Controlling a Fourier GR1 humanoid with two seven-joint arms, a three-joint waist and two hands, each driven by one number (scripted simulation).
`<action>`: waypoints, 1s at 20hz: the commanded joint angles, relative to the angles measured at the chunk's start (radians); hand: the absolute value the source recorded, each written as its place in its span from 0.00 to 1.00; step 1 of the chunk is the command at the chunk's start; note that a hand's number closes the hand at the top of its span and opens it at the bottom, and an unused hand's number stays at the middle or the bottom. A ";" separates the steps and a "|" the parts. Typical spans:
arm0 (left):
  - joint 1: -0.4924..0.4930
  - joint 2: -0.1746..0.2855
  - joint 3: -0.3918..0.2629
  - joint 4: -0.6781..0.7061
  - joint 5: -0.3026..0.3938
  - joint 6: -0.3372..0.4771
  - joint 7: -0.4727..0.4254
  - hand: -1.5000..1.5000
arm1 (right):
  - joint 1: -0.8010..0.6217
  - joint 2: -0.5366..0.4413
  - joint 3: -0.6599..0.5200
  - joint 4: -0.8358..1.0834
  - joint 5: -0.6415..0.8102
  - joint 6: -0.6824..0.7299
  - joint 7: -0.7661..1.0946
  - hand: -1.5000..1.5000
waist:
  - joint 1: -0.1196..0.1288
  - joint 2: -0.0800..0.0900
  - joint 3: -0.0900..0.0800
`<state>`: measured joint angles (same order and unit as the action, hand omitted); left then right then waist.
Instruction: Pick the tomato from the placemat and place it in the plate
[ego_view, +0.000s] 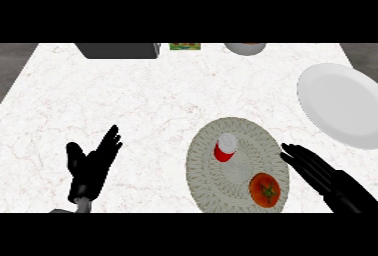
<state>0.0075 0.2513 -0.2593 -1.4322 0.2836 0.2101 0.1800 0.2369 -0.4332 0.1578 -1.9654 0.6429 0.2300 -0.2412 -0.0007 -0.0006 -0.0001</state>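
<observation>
Tomato on placemat, just left of open right hand

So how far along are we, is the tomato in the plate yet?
Done: nothing yet. The tomato lies on the placemat, well short of the plate.
In hand: the right hand is open just right of the tomato, holding nothing. The left hand rests open at lower left.
Left: grasp the tomato, lift it, carry it to the plate and release.
</observation>
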 joint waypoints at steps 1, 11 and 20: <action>-0.035 -0.010 0.051 0.042 -0.009 -0.027 0.018 0.50 | 0.029 0.024 0.012 0.061 0.043 0.000 -0.064 0.00 | -0.002 0.000 0.000; -0.063 -0.045 0.094 0.032 -0.055 -0.045 0.038 0.50 | -0.003 0.122 0.061 0.071 0.214 -0.062 0.014 0.00 | -0.002 0.000 0.000; 0.009 -0.112 0.080 -0.007 -0.112 -0.060 0.018 0.50 | -0.090 0.153 0.037 0.149 0.281 -0.031 0.045 0.00 | 0.001 0.000 0.000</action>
<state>0.0018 0.1781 -0.1645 -1.4020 0.1991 0.1300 0.1815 0.2035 -0.2751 0.2268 -1.8209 0.9226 0.1493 -0.2161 -0.0009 -0.0005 0.0003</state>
